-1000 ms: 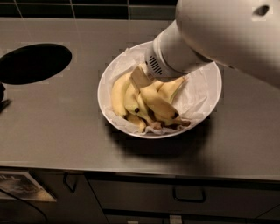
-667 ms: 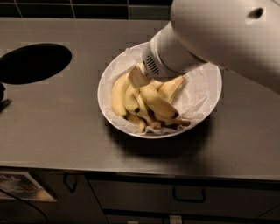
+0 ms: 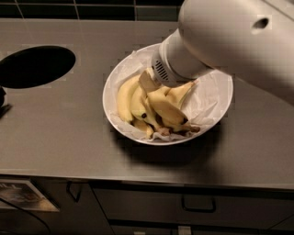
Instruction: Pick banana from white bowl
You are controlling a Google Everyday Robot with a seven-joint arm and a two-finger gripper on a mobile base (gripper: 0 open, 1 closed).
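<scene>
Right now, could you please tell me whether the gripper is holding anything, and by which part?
It cannot be told: the gripper sits among the bananas in the white bowl, mostly hidden behind the arm.

we have a single view. it looks down steeply from above the front edge of the counter (image 3: 59, 124) and faces the dark tiled wall (image 3: 92, 9), a thin strip along the top of the frame. the drawer fronts (image 3: 197, 204) run along the bottom. we sit close: the white bowl (image 3: 110, 98) lies just right of centre, the round hole (image 3: 34, 66) at the upper left is cut by the left edge, and the arm (image 3: 220, 36) fills the upper right, very near the lens. the gripper (image 3: 148, 81) is just above centre, inside the bowl, mostly hidden behind the arm's wrist.
</scene>
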